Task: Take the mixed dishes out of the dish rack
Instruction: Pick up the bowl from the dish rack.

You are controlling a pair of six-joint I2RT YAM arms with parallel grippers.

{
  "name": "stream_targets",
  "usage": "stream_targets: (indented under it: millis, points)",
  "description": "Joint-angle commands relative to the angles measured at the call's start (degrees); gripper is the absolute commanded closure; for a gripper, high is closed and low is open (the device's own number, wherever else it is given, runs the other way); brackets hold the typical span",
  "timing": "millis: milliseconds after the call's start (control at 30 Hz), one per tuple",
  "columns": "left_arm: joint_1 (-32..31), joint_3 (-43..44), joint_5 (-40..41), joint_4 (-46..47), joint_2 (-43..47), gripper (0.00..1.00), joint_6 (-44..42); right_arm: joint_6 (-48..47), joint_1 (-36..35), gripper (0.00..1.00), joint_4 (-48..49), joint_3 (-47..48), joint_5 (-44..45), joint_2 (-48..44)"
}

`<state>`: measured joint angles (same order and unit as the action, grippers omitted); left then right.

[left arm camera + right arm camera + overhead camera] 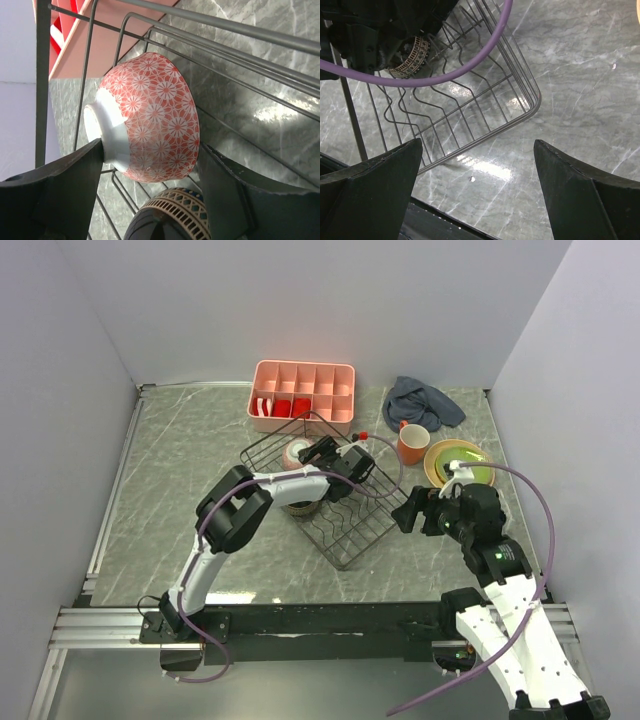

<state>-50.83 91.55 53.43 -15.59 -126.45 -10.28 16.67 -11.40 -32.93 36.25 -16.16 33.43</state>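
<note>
The pinkish flower-patterned bowl [155, 115] lies on its side in the black wire dish rack [350, 530]. My left gripper [150, 165] is shut on this bowl: one finger presses its white foot, the other its rim. Just below it in the rack sits a dark-brown bowl [165, 220] with a tan lattice rim. From above, my left gripper [315, 455] reaches into the rack's far corner. My right gripper [415, 515] hovers open and empty beside the rack's right corner [485, 115]. An orange mug [412, 444] and stacked plates [460, 464] stand on the table to the right.
A pink compartment tray [303, 390] with red-white items stands behind the rack. A grey-blue cloth [422, 402] lies at the back right. A purple cable [470, 60] loops over the rack. White walls enclose the marble table.
</note>
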Motion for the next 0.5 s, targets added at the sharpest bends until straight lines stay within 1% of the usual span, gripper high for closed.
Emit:
stream_targets:
  millis: [0, 33, 100, 133, 233, 333, 467]
  points:
    - [-0.4, 0.3, 0.1, -1.5, 6.1, 0.48, 0.6, -0.1, -0.4, 0.0, 2.1, 0.0, -0.4, -0.8]
    - [-0.4, 0.4, 0.1, -1.5, 6.5, 0.5, 1.0, -0.1, -0.4, 0.0, 2.2, 0.0, -0.4, -0.9]
    - [-0.4, 0.6, -0.3, -1.9, 7.7, 0.51, 1.3, -0.1, -0.3, 0.0, 2.1, 0.0, -0.4, -1.0]
    - [-0.4, 0.7, -0.3, -2.1, 8.1, 0.53, 1.5, -0.1, -0.4, 0.0, 2.0, 0.0, -0.4, -1.1]
    - [-0.4, 1.0, -0.3, -2.4, 9.5, 0.56, 1.8, -0.1, -0.4, 0.0, 2.0, 0.1, -0.5, -1.1]
    - [-0.3, 0.7, -0.8, -2.7, 10.6, 0.62, 2.5, -0.2, -0.3, 0.0, 1.8, 0.5, -0.4, -1.2]
    - [-0.1, 0.7, -2.0, -3.9, 11.8, 0.65, 4.4, -0.1, -0.4, 0.0, 1.6, 0.5, -0.4, -1.4]
